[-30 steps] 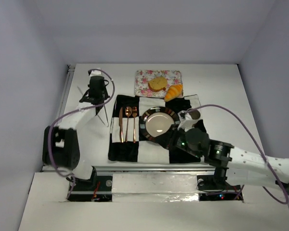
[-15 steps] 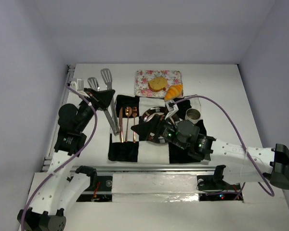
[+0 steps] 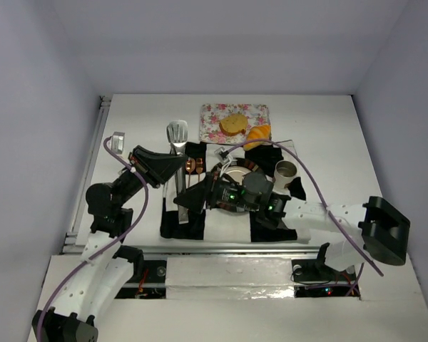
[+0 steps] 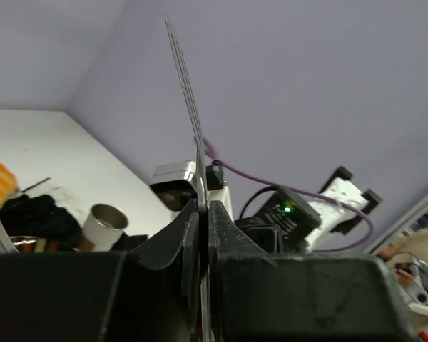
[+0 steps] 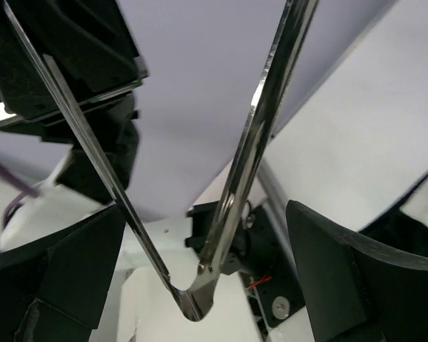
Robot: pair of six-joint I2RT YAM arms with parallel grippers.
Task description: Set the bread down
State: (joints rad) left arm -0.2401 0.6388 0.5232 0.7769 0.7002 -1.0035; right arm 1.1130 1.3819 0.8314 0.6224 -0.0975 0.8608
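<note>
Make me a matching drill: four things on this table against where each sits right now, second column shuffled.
Things:
1. round slice
2. croissant
3. tongs
4. cup

Places:
A. clamped between the left fingers
B. at the near right corner of the floral tray
C. on the right side of the checkered cloth
D. in the middle of the floral tray

Pairs: 1-D, 2-B, 3-A, 4-C.

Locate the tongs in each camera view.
Top external: the tongs, centre-left, flat tips toward the far wall.
Left wrist: centre, an edge-on blade rising from the closed jaws.
Right wrist: a V of two steel arms, hinge at bottom.
Shared landmark: the left gripper clamping them.
</note>
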